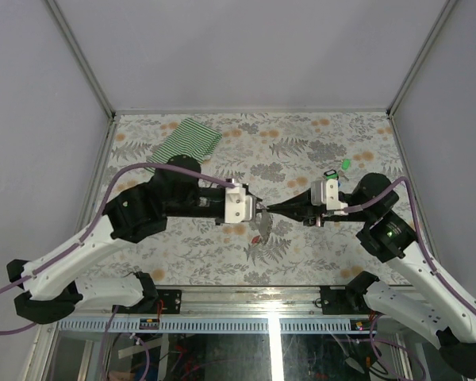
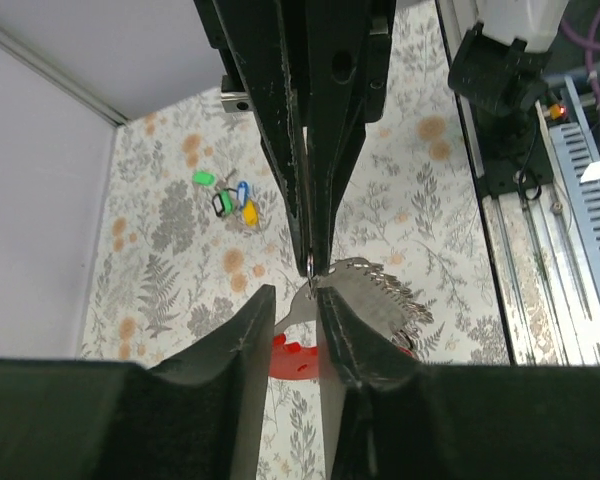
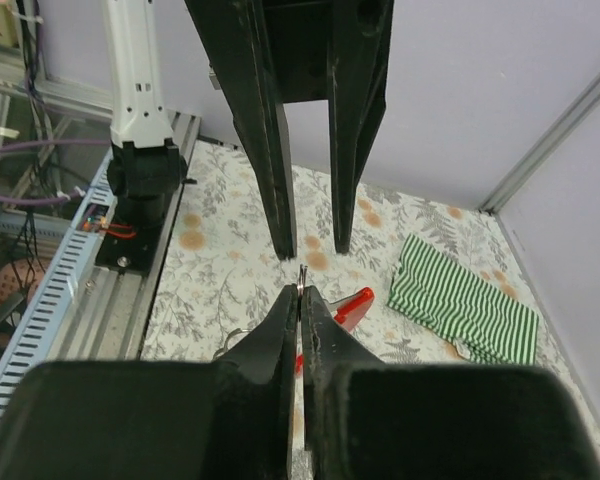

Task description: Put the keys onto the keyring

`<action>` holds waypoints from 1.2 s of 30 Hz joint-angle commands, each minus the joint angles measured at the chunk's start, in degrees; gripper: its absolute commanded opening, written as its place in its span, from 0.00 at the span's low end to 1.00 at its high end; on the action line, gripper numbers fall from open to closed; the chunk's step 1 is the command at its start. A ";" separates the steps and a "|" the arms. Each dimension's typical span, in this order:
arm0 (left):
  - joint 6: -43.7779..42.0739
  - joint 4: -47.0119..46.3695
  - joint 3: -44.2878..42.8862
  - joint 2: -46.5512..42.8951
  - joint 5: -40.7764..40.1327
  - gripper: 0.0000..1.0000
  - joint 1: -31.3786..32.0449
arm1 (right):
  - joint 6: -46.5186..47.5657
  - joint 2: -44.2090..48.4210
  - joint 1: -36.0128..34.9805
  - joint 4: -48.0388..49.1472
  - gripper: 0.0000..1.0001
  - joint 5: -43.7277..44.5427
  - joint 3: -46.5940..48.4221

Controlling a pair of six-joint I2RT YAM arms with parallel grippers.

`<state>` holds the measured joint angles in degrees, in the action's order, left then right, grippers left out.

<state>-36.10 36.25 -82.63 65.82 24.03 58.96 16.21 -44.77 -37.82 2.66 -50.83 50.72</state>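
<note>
Both grippers meet tip to tip above the table's middle. My right gripper (image 3: 300,293) (image 1: 270,209) is shut on the keyring (image 3: 302,273), a thin silvery ring held edge-on and poking out of its tips. A silvery toothed key (image 2: 380,290) with a red tag (image 2: 292,358) (image 3: 355,303) hangs right at that ring; whether it is threaded on I cannot tell. My left gripper (image 2: 295,295) (image 1: 258,207) stands open, its fingers empty, with the key beyond their tips. More keys (image 2: 225,198) with a green tag (image 2: 203,178) lie in a small heap on the table.
A green-and-white striped cloth (image 1: 189,139) (image 3: 465,300) lies at the back left of the flowered table (image 1: 301,246). A small black clip (image 1: 332,174) sits by a green tag (image 1: 345,163) behind the right arm. Grey walls close three sides.
</note>
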 commanded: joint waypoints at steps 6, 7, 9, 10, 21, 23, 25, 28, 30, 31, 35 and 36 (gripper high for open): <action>8.43 -13.91 8.84 -11.13 -0.51 0.27 0.45 | -22.78 1.76 -0.58 27.93 0.00 -5.95 -3.73; 9.26 -14.44 9.57 -11.67 -0.45 0.27 0.41 | -24.60 1.48 -0.58 30.24 0.00 -6.15 -4.16; 10.69 -16.10 11.18 -12.73 0.19 0.26 0.45 | -28.54 0.94 -0.67 35.29 0.00 -6.50 -5.11; 11.32 -16.99 11.93 -13.14 0.30 0.26 0.41 | -30.46 0.59 -0.67 37.88 0.00 -6.75 -5.45; 12.86 -21.27 14.31 -12.48 2.57 0.26 0.36 | -32.90 -1.70 -3.10 48.50 0.00 -5.76 -7.18; 12.81 -21.99 14.37 -12.62 2.82 0.26 0.45 | -29.97 -1.40 -4.05 47.71 0.00 -5.51 -7.24; 12.80 -22.87 14.62 -12.81 3.18 0.26 0.39 | -26.20 -1.03 -4.94 46.20 0.00 -5.59 -7.04; 12.74 -24.22 15.38 -13.54 3.97 0.26 0.45 | -19.11 0.18 -6.20 44.72 0.02 -5.33 -8.10; 12.29 -24.99 15.91 -14.04 4.55 0.25 0.42 | -14.24 0.91 -6.68 43.43 0.02 -5.41 -8.71; 11.94 -25.38 16.30 -14.40 4.97 0.25 0.45 | -11.22 1.19 -6.87 42.94 0.02 -5.54 -9.04; 10.01 -27.50 18.49 -16.28 6.38 0.24 0.42 | -3.18 2.22 -7.08 39.70 0.02 -6.52 -9.12; 9.67 -27.96 19.00 -16.72 6.75 0.24 0.43 | -1.29 2.46 -7.09 38.31 0.01 -6.78 -8.80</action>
<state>-24.58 14.57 -65.32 51.20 28.36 59.18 3.55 -43.88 -44.29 42.15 -56.80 40.99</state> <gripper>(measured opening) 0.239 0.020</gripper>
